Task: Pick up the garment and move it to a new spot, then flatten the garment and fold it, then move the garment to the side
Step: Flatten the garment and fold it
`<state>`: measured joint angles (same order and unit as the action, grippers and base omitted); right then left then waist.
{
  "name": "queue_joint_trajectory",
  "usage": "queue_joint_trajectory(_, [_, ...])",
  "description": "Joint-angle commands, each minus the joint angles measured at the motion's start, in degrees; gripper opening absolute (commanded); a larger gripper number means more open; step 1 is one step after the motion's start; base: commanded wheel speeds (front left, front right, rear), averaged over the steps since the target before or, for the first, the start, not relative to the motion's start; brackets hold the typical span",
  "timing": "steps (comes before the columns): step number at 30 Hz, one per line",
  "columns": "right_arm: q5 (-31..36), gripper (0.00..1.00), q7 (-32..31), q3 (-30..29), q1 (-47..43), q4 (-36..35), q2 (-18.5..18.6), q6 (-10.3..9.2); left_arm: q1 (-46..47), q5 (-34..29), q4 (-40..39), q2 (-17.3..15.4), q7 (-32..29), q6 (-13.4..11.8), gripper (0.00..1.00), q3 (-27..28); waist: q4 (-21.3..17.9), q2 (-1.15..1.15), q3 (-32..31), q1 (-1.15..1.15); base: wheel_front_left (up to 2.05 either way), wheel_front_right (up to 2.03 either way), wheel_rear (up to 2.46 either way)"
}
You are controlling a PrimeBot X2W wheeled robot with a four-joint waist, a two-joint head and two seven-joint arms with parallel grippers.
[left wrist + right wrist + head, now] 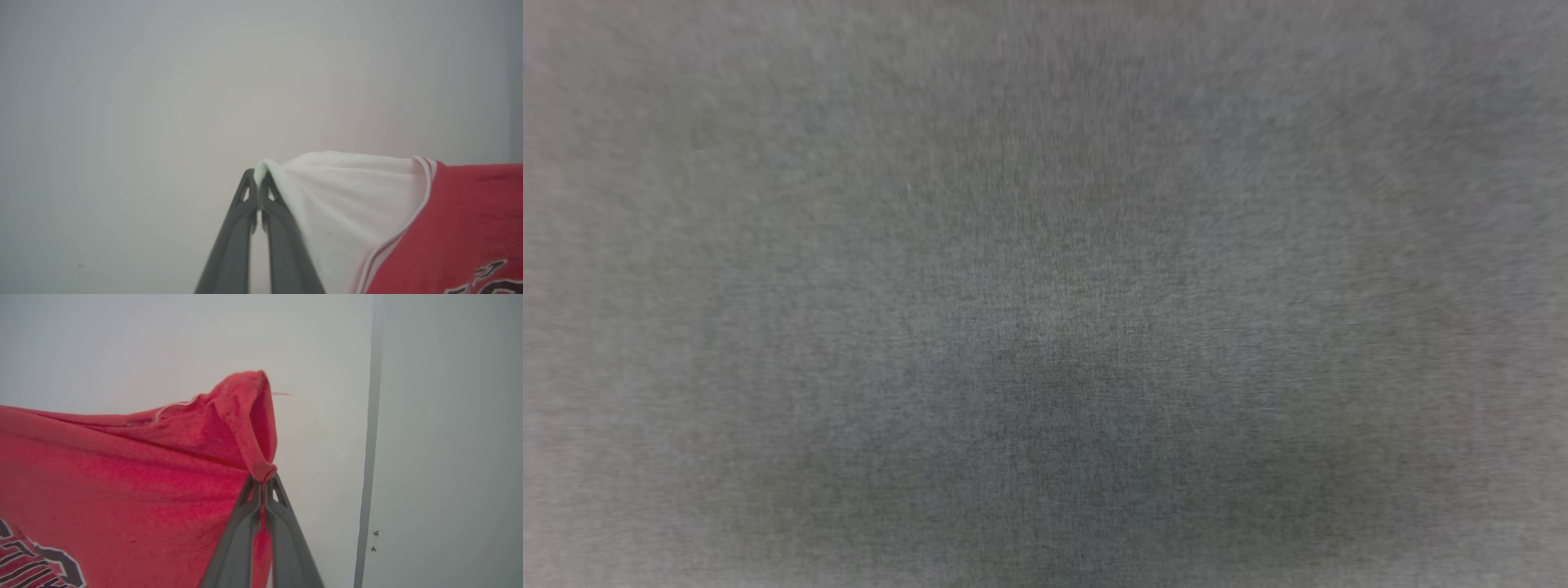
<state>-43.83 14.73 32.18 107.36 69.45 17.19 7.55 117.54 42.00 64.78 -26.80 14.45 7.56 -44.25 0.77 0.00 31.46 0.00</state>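
My left gripper (258, 185) pinches garment (457, 212) at white sleeve end, right gripper (263, 486) clamps red fold; I'd stretch taut, lower evenly.

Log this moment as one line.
garment: gripped at two points | left end effector: shut on white sleeve end | right end effector: shut on red fold | head view: blurred grey surface

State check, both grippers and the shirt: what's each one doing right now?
left gripper: shut, pinching the tip of the garment's white sleeve end.
right gripper: shut, pinching a bunched red edge of the garment.
garment: held by both grippers, drawn taut towards each pinch, not folded; print partly in view.
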Motion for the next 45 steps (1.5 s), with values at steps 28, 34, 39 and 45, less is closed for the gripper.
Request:
queue_joint_trajectory(28, [8.91, 0.00, -4.92, -5.84, -18.20, -9.57, 3.11, -0.09, -24.09, 9.10, -22.48, -2.75, 0.35, -0.15, 0.00, -5.89, 9.50, 0.00, -0.46, 0.00, 0.00, 0.00, 0.00])
queue_joint_trajectory(34, [1.09, 0.00, -8.13, -2.19, -29.52, -17.38, 9.20, -0.09, -31.50, 13.91, -27.92, -6.91, 0.28, -0.15, 0.00, -11.66, 9.67, 0.00, -7.59, 0.00, 0.00, 0.00, 0.00])
queue_joint_trajectory(39, [-4.70, 0.00, -9.82, -0.53, -39.54, -24.36, 13.62, -0.09, -37.57, 17.20, -34.06, -12.03, 0.54, -0.14, 0.00, -14.88, 9.00, 0.00, -12.49, 0.00, 0.00, 0.00, 0.00])
queue_joint_trajectory(45, [-8.76, 0.00, -11.37, 1.26, -51.05, -33.54, 18.87, -0.10, -47.71, 19.64, -45.22, -19.91, 0.75, -0.14, 0.00, -16.64, 7.67, 0.00, -16.52, 0.00, 0.00, 0.00, 0.00])
